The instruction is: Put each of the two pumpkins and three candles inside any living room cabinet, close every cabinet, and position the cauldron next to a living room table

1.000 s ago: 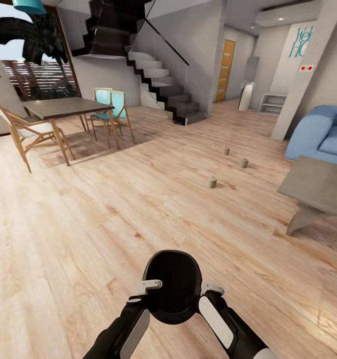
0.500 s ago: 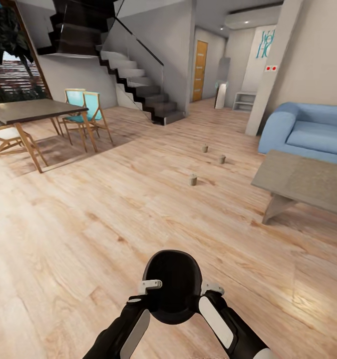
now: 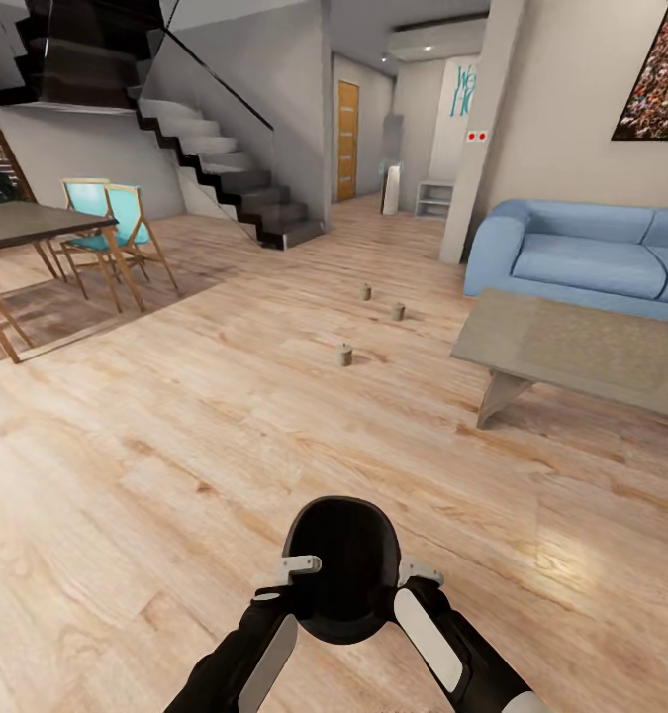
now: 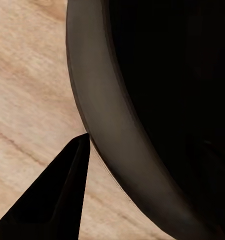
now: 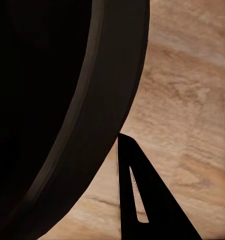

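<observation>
Your left gripper [image 3: 296, 569] and right gripper [image 3: 418, 574] each pinch the rim of the cauldron [image 3: 341, 569], held between them low over the floor [image 3: 155, 475]. You look to be carrying it to the table. The three candles [image 3: 345, 355] stand ahead; the coffee table [image 3: 571, 347] sits right. Steer right and set it down beside that table.

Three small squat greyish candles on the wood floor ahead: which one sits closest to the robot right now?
The front small squat greyish candle, standing alone lowest in the head view. The other two candles stand farther back, toward the blue sofa and hallway.
</observation>
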{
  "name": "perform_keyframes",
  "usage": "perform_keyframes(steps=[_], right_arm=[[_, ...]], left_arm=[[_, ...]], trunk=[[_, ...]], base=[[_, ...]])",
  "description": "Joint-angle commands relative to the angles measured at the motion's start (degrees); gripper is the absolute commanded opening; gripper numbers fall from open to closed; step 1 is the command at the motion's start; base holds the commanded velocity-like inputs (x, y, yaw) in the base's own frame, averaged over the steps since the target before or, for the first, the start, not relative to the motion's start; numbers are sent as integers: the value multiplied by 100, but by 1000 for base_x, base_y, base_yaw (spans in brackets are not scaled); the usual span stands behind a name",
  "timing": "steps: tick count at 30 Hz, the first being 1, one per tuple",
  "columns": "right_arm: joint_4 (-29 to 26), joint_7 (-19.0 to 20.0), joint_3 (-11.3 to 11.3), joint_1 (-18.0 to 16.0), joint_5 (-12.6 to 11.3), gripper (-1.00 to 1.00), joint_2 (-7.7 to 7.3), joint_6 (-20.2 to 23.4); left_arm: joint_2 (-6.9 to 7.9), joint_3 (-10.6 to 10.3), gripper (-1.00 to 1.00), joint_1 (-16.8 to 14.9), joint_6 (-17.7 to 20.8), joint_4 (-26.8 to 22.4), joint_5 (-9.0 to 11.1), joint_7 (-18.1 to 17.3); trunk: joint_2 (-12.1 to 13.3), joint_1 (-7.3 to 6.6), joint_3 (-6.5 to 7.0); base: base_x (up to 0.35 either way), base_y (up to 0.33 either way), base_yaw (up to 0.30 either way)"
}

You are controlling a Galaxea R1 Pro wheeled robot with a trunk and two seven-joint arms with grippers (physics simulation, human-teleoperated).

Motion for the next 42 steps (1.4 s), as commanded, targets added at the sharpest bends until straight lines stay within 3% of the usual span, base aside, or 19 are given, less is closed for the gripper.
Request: perform_keyframes(steps=[1,42], right_arm=[[-56,-36,-4,-10,-45,-100,-1,-51],[-56,-36,4,-10,-45,-100,-1,-51]], left_arm=[[0,-9,-100,-2,-17,-15,94,41],[0,-9,-100,-2,-17,-15,94,41]], trunk=[[-3,-1,-5],[-3,-1,-5]], base=[[0,0,-274],[0,0,-254]])
